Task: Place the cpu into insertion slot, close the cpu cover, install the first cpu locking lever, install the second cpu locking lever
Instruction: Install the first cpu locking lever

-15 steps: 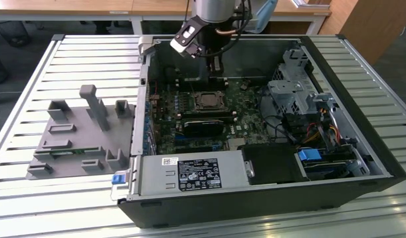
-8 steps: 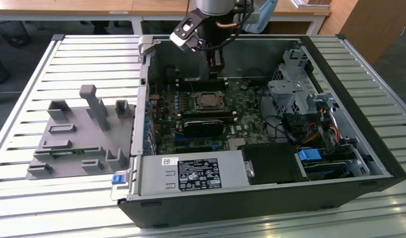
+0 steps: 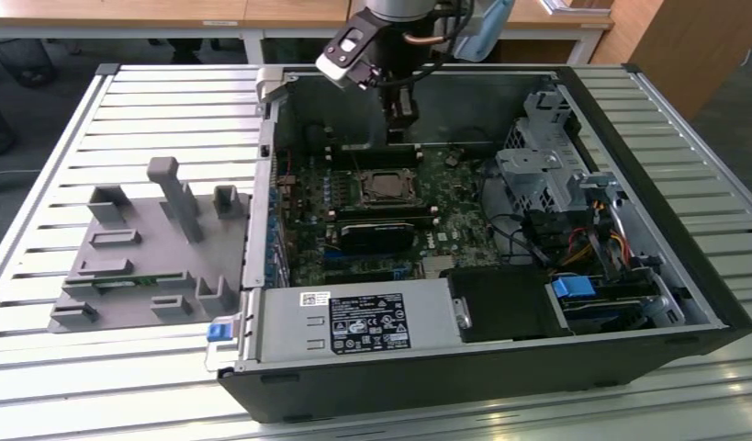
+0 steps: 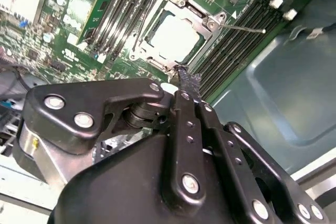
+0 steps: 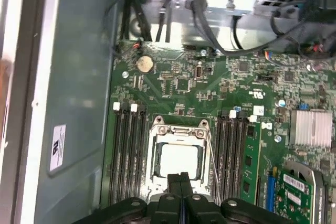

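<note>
None of the print can be read; it is all too small. In the exterior view a black label [image 3: 368, 323] with tiny white marks lies on the grey metal box [image 3: 431, 317], well apart from the cpu [image 3: 382, 186]. A small white sticker [image 3: 317, 298] lies on the same box.

In the first wrist view a tall white sticker [image 5: 58, 147] sits on the grey case wall [image 5: 79, 77], well apart from the cpu [image 5: 179, 160]. A white label [image 5: 297, 184] sits on a green card [image 5: 302, 208] on the cpu's other side. Tiny white letters [image 5: 260, 92] dot the green board [image 5: 173, 85] near the cpu.

In the second wrist view a small white triangle [image 4: 234, 14] is printed near the cpu [image 4: 175, 35].
</note>
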`<act>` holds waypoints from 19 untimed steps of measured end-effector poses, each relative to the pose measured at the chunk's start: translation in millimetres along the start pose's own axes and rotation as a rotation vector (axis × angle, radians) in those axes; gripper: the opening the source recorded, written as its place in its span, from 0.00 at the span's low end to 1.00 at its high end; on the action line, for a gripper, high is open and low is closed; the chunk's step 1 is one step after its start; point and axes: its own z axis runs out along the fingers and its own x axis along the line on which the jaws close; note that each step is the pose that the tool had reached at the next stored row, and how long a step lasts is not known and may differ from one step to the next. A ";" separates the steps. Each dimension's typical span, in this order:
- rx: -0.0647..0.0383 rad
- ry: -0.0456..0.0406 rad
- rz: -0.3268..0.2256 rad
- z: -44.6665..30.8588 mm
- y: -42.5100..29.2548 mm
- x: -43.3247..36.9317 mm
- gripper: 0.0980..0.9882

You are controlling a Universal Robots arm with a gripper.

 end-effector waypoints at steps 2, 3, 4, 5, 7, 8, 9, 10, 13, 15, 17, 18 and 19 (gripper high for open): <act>0.002 0.0018 -0.035 0.1 0.0 0.0 0.01; 0.003 0.0023 -0.053 0.1 0.0 0.0 0.01; 0.004 0.0027 -0.070 0.1 0.0 0.0 0.01; 0.006 0.0028 -0.086 0.2 0.0 0.0 0.01; 0.009 0.0027 -0.118 0.5 0.0 0.0 0.01; 0.011 0.0024 -0.134 0.6 0.0 0.0 0.01; 0.014 0.0016 -0.150 0.8 0.0 0.0 0.01; 0.017 0.0005 -0.166 1.0 -0.1 0.0 0.01; 0.024 -0.0032 -0.210 1.4 -0.1 0.0 0.01; 0.029 -0.0062 -0.240 1.6 -0.1 0.0 0.01; 0.031 -0.0082 -0.273 1.7 -0.1 0.0 0.01; 0.031 -0.0087 -0.288 1.7 -0.1 -0.1 0.01; 0.031 -0.0087 -0.306 1.7 -0.1 -0.1 0.01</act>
